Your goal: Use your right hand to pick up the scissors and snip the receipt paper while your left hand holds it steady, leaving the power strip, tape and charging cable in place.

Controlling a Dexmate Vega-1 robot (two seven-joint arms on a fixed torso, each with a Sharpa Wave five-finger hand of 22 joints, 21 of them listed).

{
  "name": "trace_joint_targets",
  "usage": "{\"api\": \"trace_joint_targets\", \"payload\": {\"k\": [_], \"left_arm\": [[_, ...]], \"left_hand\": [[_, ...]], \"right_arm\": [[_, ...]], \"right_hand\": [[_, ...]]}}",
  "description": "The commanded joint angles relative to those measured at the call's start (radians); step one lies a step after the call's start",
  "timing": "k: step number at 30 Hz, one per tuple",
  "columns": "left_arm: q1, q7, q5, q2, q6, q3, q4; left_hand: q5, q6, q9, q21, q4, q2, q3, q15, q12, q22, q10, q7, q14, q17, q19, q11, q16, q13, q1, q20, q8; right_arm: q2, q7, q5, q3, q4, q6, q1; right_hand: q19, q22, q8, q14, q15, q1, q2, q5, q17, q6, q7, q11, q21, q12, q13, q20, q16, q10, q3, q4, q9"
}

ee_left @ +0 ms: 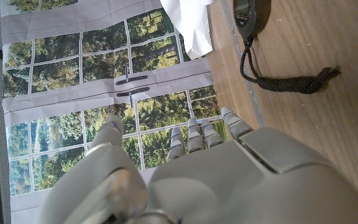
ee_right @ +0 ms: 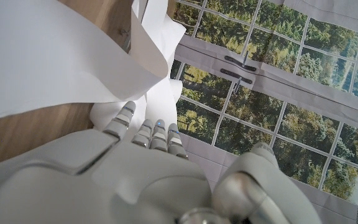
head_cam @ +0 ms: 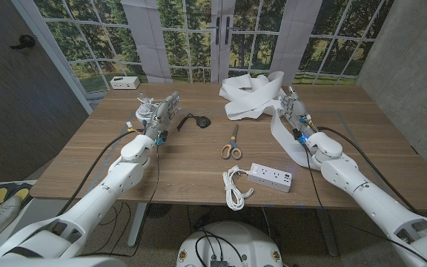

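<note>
Head view is showing both arms reaching in over the wooden table; the left hand is sitting near the far left of the tabletop with its fingers too small to read, so whether they are spread or curled I cannot tell there; the right hand is lying against the receipt paper, a loose white heap at the far edge with one strip trailing down past the wrist, which is hiding part of the strip; the scissors are lying untouched in the middle, yellow handles nearest the robot, with the power strip and the coiled white charging cable just beside each other toward the near edge; a dark object with a cord is lying right of the left hand, too small to identify. Left wrist view is showing the left hand's fingers extending fairly straight, holding nothing, with the dark corded object on the wood beyond them, cut off at the frame's edge. Right wrist view is showing the right hand's fingers stretching out, empty, their tips close to the paper; whether they are touching it is unclear.
</note>
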Motion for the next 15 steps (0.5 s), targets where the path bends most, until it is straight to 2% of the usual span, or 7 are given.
{"api": "trace_joint_targets", "payload": {"k": [1,10,15], "left_arm": [[0.017,-0.007,-0.002,0.021,-0.007,-0.009,-0.038],[0.056,0.016,-0.019,0.036,0.006,-0.024,-0.108],[0.072,0.059,-0.011,0.035,0.025,-0.024,-0.143]], "left_hand": [[0.005,0.006,0.004,0.005,0.000,-0.001,0.004,-0.005,0.005,0.005,0.006,-0.002,0.003,0.002,-0.003,0.002,0.004,0.003,0.008,0.002,0.003],[0.005,0.006,0.004,0.006,0.000,-0.002,0.003,-0.001,0.006,0.005,0.010,-0.001,0.004,0.002,-0.001,0.004,0.005,0.003,0.008,0.003,0.003],[0.005,0.008,0.004,0.006,0.000,-0.003,0.002,0.001,0.006,0.004,0.011,0.001,0.006,0.002,0.000,0.007,0.006,0.003,0.007,0.004,0.003]], "right_arm": [[-0.017,0.015,-0.017,-0.009,-0.017,-0.007,0.006],[-0.032,0.031,-0.038,-0.019,-0.021,-0.005,0.015],[-0.056,0.039,-0.030,-0.014,-0.055,-0.030,0.008]], "right_hand": [[0.003,0.003,0.000,-0.005,0.002,0.013,0.000,0.010,0.002,-0.007,0.008,0.009,0.004,0.004,0.002,-0.002,0.005,-0.001,-0.005,-0.007,0.001],[-0.002,0.003,0.005,-0.009,-0.006,0.018,0.001,0.010,0.001,0.002,0.006,0.002,0.003,0.005,0.002,0.000,0.003,0.003,-0.005,-0.010,0.001],[-0.004,0.003,0.004,-0.010,-0.009,0.021,0.001,0.010,0.001,-0.003,0.003,0.000,0.002,0.004,0.002,-0.001,0.002,0.001,-0.005,-0.012,0.001]]}}
